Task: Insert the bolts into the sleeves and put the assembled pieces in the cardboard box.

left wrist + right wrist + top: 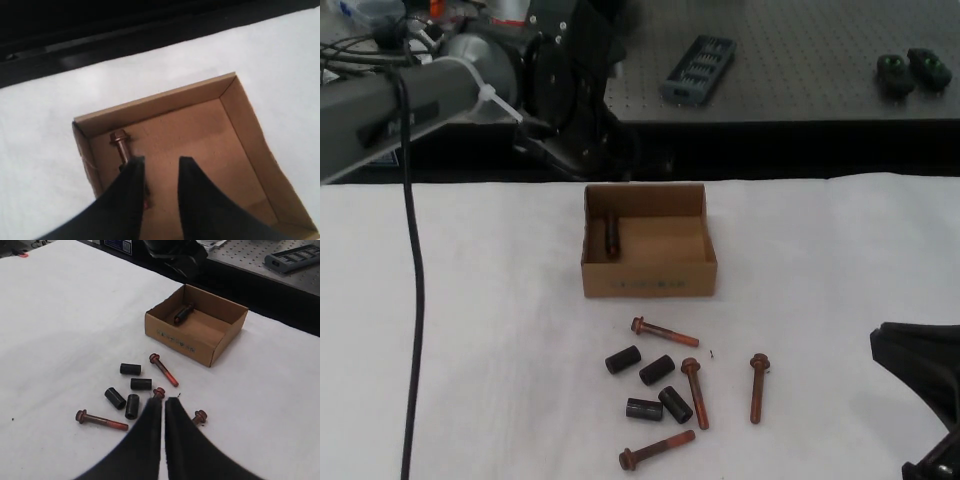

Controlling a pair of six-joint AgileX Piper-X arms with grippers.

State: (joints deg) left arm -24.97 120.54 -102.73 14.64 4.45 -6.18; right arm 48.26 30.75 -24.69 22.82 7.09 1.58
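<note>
Done so far: one assembled piece (pixel 121 145), a bolt seated in a dark sleeve, lies inside the cardboard box (pixel 650 272), close along one side wall
Left to do: four bolts (pixel 663 331) and four sleeves (pixel 623 359) lie loose on the white-covered desk (pixel 470 300), none of them joined
Progress: by this count one pair of five is finished and boxed, so I judge the job to be early on, with four insertions and four placements remaining
Loose pile: the parts are clustered on the near side of the box, apart from it; the sleeves sit close together in the middle, the bolts are spread round them, and one bolt lies off to the right of the rest
Left claw (pixel 161 162): it hangs over the inside of the box with its fingers parted by a moderate gap and nothing between them; the boxed piece lies well below the fingertips, and the piece looks to be resting on the box floor
Right claw (pixel 164 401): it is at the near right of the desk, pointed towards the loose pile, with its fingers drawn almost together to a thin slit, gripping nothing
Likely step in hand: the box placement looks complete, so picking up the next bolt and sleeve seems due
</note>
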